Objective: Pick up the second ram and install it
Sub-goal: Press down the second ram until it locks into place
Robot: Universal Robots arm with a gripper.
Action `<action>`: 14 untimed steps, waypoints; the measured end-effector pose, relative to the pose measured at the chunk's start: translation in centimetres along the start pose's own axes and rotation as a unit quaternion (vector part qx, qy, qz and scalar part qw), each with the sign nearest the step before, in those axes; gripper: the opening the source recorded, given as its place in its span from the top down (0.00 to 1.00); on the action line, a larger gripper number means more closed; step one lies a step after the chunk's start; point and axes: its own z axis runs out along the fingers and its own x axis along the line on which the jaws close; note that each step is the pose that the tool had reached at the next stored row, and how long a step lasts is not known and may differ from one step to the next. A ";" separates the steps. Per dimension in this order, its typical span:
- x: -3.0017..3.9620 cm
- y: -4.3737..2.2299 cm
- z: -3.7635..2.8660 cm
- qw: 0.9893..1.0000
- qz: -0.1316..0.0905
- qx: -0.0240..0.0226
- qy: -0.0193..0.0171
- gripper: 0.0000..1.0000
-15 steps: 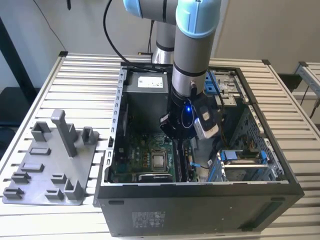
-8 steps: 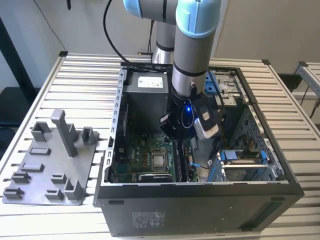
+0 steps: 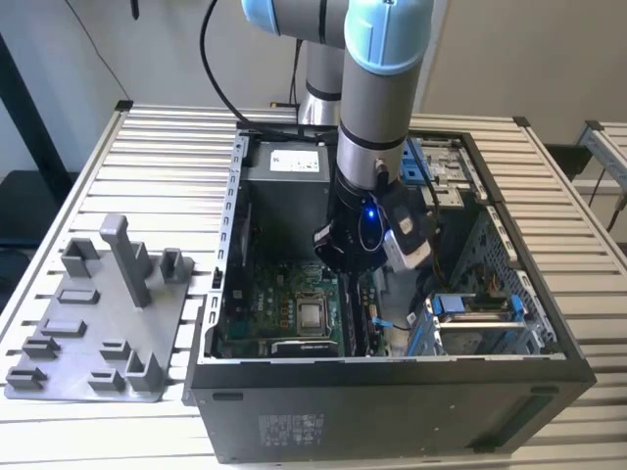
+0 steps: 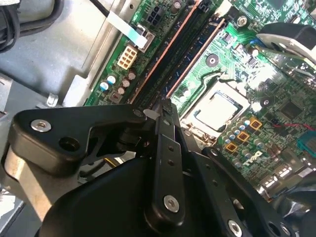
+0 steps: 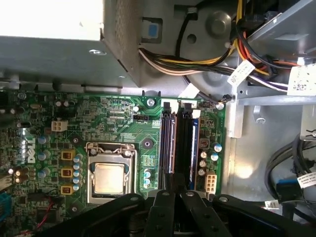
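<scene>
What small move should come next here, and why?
Probably a short, straight press down. The gripper stands right over the end of the memory slots, lined up along them; whether the second ram is fully seated cannot be told.

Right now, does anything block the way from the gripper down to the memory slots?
Nothing visible does. The gripper hangs directly over the memory slots; the cables lie beyond the board's edge.

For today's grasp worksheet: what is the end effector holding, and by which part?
It cannot be told. The end effector sits low over the memory slots, and its own body hides any grasp.
</scene>
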 end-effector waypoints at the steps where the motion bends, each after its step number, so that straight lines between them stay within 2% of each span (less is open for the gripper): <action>1: 0.00 0.00 0.00 1.000 -0.008 0.000 0.000 0.89; 4: 0.00 0.00 0.00 0.999 -0.034 -0.001 0.000 0.89; 8: 0.00 0.00 0.01 0.998 -0.069 -0.003 0.000 0.89; 10: 0.00 0.00 0.01 0.996 -0.088 -0.003 0.000 0.89; 14: 0.00 0.00 0.01 0.992 -0.124 -0.005 0.000 0.89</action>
